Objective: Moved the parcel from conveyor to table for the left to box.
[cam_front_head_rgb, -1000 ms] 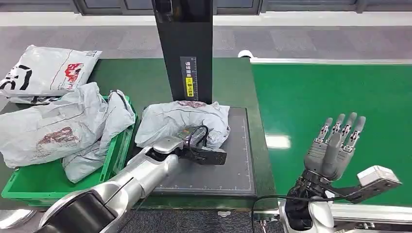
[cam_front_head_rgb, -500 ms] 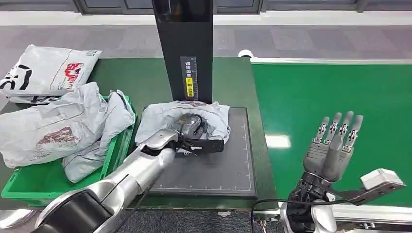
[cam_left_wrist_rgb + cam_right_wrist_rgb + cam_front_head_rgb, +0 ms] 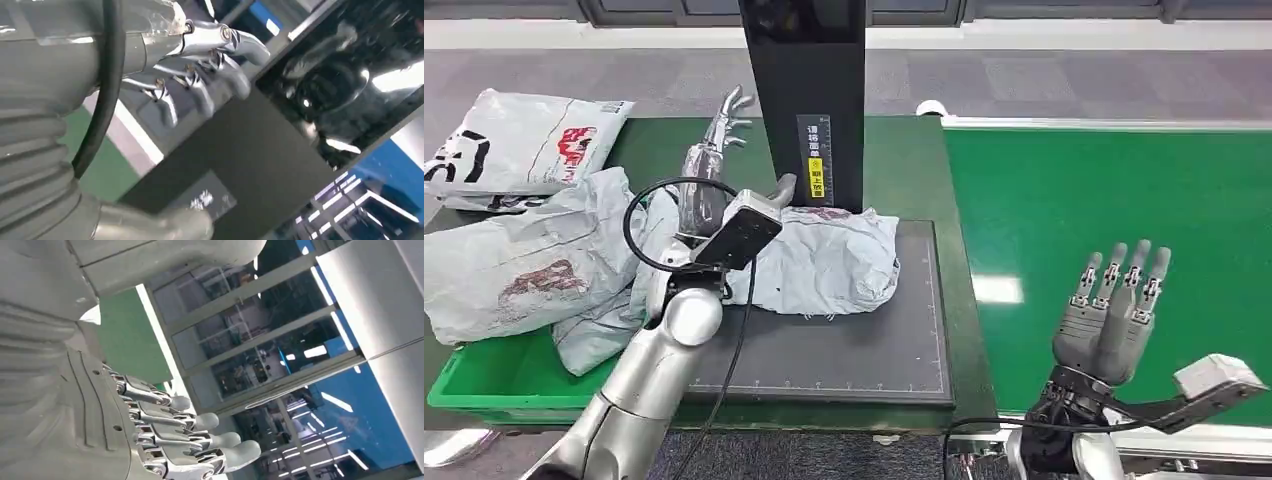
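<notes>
Left hand (image 3: 714, 150) has lifted off the parcel (image 3: 819, 260), fingers spread, holding nothing. Right hand (image 3: 1114, 310) hovers open over the conveyor (image 3: 1124, 200). Parcel lies crumpled on the dark mat (image 3: 864, 350); likely soft, light, slick — best gathered at a bunched fold.

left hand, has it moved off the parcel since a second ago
Yes. The left hand has lifted off the grey parcel and swung up beside the black post, fingers spread and holding nothing. The parcel stays on the dark mat.
</notes>
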`<action>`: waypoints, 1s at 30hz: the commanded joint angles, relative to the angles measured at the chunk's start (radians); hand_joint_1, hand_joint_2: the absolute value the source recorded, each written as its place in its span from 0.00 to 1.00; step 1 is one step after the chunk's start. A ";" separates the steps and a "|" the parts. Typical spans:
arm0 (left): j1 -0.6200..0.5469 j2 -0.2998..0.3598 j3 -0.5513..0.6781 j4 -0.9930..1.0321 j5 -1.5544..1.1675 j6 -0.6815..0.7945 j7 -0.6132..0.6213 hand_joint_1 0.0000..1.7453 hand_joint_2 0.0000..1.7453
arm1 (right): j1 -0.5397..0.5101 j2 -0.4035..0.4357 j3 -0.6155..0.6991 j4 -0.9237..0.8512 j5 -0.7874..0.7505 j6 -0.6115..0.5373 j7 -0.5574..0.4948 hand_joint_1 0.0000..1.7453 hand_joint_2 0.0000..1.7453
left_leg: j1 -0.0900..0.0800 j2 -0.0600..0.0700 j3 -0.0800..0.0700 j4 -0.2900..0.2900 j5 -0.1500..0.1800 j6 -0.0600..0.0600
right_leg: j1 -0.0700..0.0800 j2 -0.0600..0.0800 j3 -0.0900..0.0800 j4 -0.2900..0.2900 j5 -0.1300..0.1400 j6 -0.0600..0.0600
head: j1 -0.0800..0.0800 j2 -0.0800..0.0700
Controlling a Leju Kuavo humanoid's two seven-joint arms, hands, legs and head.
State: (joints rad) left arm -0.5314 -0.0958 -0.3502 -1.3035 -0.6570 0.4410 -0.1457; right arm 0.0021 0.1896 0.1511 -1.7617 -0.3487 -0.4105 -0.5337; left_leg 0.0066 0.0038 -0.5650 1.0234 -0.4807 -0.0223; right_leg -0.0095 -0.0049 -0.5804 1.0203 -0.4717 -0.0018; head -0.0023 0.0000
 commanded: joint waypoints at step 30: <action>-0.286 -0.054 -0.218 0.958 -0.644 -0.520 0.110 1.00 1.00 | -0.136 0.025 -0.057 0.199 0.017 0.104 0.029 0.00 1.00 | -0.001 -0.001 0.000 -0.002 0.004 0.001 | 0.000 0.000 0.001 -0.003 0.005 0.001 | 0.000 0.000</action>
State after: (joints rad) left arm -0.7833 -0.1518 -0.4677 -0.4680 -1.2867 -0.0713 -0.0286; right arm -0.1054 0.2033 0.1511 -1.6247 -0.3246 -0.3044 -0.4974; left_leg 0.0053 0.0029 -0.5648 1.0234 -0.4782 -0.0215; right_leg -0.0103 -0.0055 -0.5795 1.0203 -0.4695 -0.0004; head -0.0019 0.0000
